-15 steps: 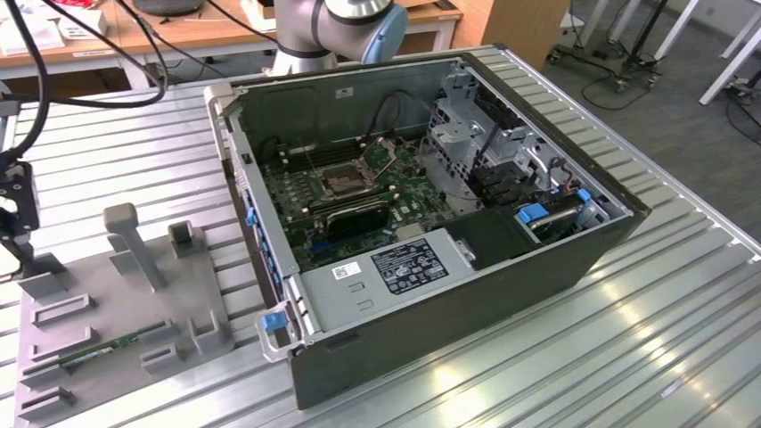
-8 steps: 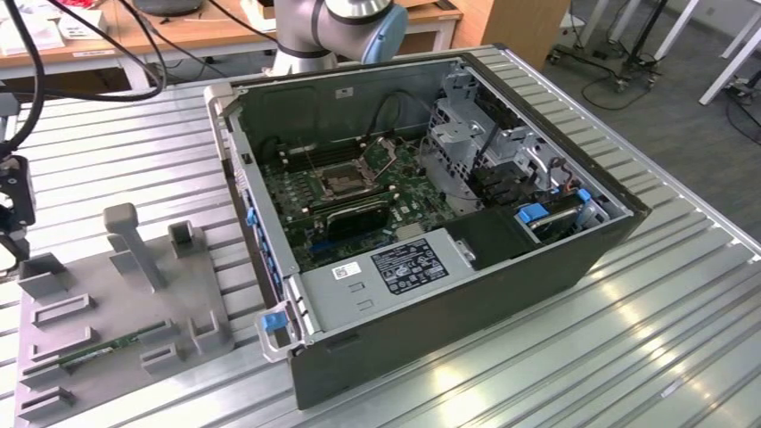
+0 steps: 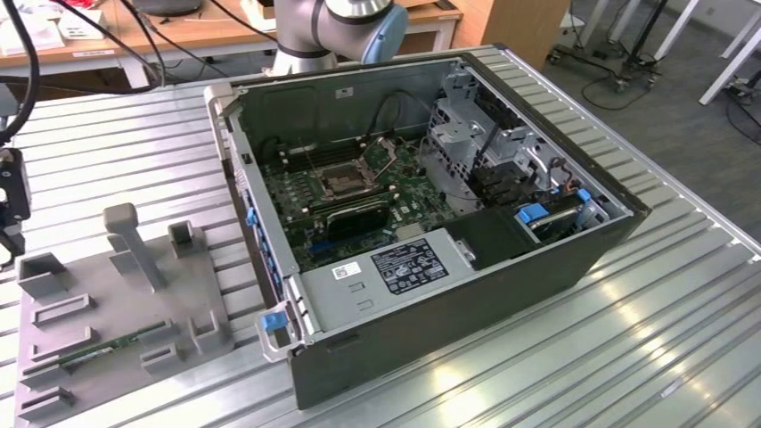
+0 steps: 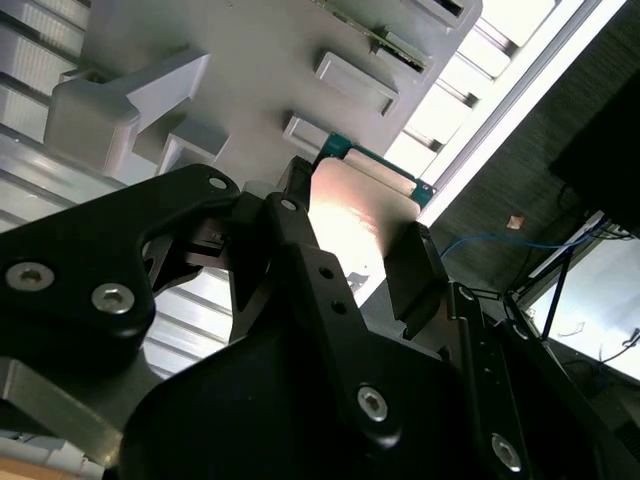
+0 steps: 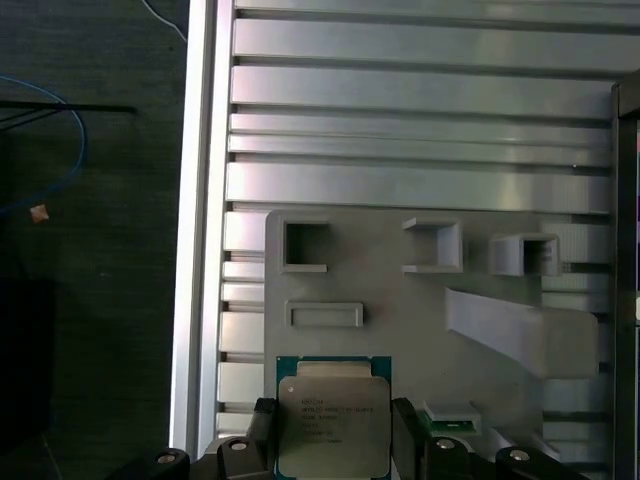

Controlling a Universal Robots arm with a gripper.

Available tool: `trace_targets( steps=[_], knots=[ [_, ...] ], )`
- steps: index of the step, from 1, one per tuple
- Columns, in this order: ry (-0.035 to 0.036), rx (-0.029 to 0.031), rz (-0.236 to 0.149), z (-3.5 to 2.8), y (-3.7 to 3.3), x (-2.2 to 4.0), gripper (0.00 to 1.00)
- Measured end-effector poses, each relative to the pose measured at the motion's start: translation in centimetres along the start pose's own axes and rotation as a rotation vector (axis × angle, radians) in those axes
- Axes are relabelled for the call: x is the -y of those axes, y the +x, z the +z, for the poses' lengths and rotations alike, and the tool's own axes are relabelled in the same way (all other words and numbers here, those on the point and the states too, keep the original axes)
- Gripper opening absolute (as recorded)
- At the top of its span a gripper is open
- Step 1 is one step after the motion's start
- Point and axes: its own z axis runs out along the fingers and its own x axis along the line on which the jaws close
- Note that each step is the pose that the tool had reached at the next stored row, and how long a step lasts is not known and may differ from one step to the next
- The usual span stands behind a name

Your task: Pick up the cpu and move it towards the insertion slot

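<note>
Where the exterior view's edge cuts it at nine o'clock, the arm's dark wrist hangs over the slatted table, near the grey tray that lies at eight o'clock. A green stick stands on its long edge in holders of the tray, toward seven o'clock.

In both wrist views the claw is closed on the cpu. A black finger presses against each of two opposite edges. The silvery top faces the first wrist camera, and a green rim shows along the free edge. The cpu sits over the tray, near its square pockets. It does not touch the tray beneath. In the second wrist view the metal top shines pale between the same two fingers.

Further along the exterior view, the case lies open on its side across the middle. The slot sits on the green board, just toward eleven o'clock from the view's centre. Its dark middle is framed in silvery metal, and it is well apart from the claw. A grey power box lies at six o'clock of the slot, and a metal cage stands at two o'clock of it. The arm base rises at twelve o'clock, behind the case
</note>
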Motion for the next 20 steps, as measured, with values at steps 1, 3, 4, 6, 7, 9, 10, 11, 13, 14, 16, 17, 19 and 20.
trace_targets(
  steps=[1, 3, 4, 6, 7, 9, 10, 11, 13, 14, 16, 17, 19, 20],
  knots=[
    [0.0000, 0.0000, 0.000, -0.08, 0.00, 0.00, 0.54],
    [0.0000, 0.0000, 0.000, -0.27, 0.00, -0.01, 0.54],
    [0.0000, 0.0000, 0.000, -0.37, 0.00, -0.01, 0.54],
    [0.0000, 0.0000, 0.000, -0.57, 0.00, -0.02, 0.54],
    [0.0000, 0.0001, 0.000, -0.67, 0.00, -0.02, 0.54],
    [0.0000, 0.0000, 0.000, -0.90, 0.00, -0.03, 0.54],
    [0.0000, 0.0001, 0.000, -1.03, 0.00, -0.03, 0.54],
    [0.0001, 0.0000, 0.000, -1.17, 0.00, -0.04, 0.54],
    [0.0000, 0.0000, 0.000, -1.37, 0.01, -0.04, 0.54],
    [-0.0001, 0.0001, 0.000, -1.48, 0.00, -0.05, 0.54],
    [0.0000, 0.0000, 0.000, -1.73, 0.00, -0.06, 0.54],
    [0.0000, 0.0000, 0.000, -1.84, 0.01, -0.06, 0.54],
    [0.0000, 0.0000, 0.000, -2.07, 0.00, -0.07, 0.54],
    [-0.0001, 0.0001, 0.000, -2.15, 0.01, -0.07, 0.54]
  ],
)
